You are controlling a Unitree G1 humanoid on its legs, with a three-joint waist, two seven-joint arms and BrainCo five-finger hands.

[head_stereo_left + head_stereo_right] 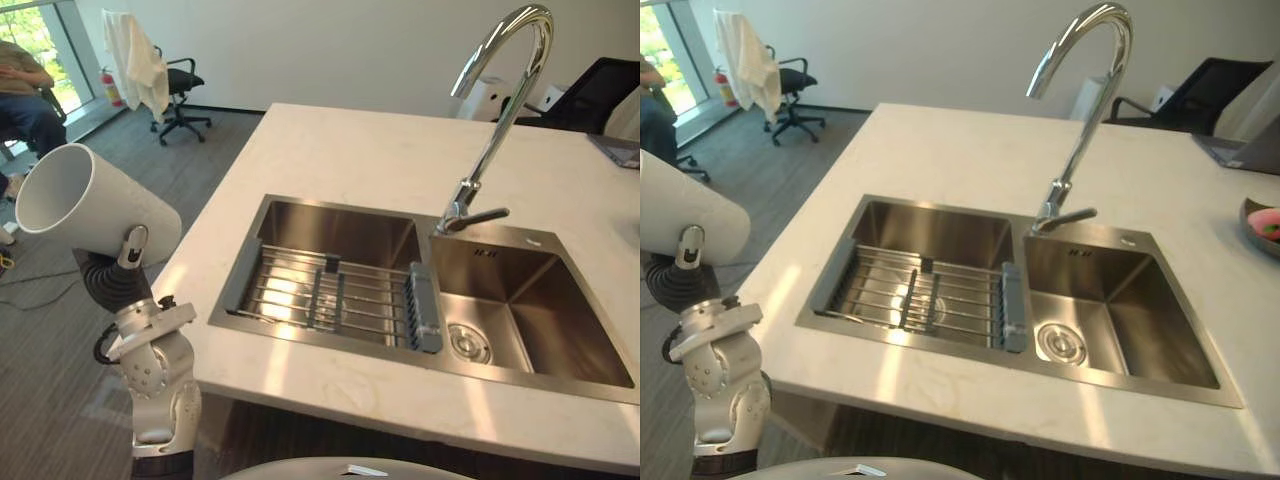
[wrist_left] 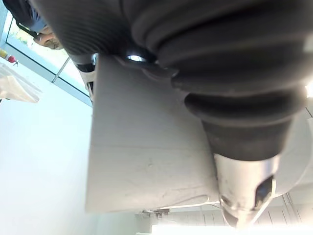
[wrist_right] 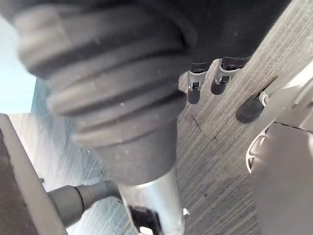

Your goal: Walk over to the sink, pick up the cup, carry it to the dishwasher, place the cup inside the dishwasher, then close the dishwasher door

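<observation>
- We count the pick-up as done: the white cup (image 1: 95, 200) is off the counter and clamped in the left hand (image 1: 134, 246), the thumb curled over its side wall, the rest of the grip hidden beneath it.
- The cup lies tilted on its side above the fingers, its open mouth pointing up and away from the sink (the left wrist view shows its pale wall pressed close against the hand's cover).
- The steel sink (image 1: 340, 232) lies off to the right of those fingers, well apart. Its left basin holds a wire drain rack (image 1: 330, 295), with the tall faucet (image 1: 500, 120) behind, so we judge nothing is left to collect there.
- The right hand (image 3: 194, 90) hangs over the grey carpet (image 3: 220, 161), fingers loose and holding nothing.
- What we have left, as we judge it: the carry to the dishwasher, setting the cup inside, and shutting the door.
</observation>
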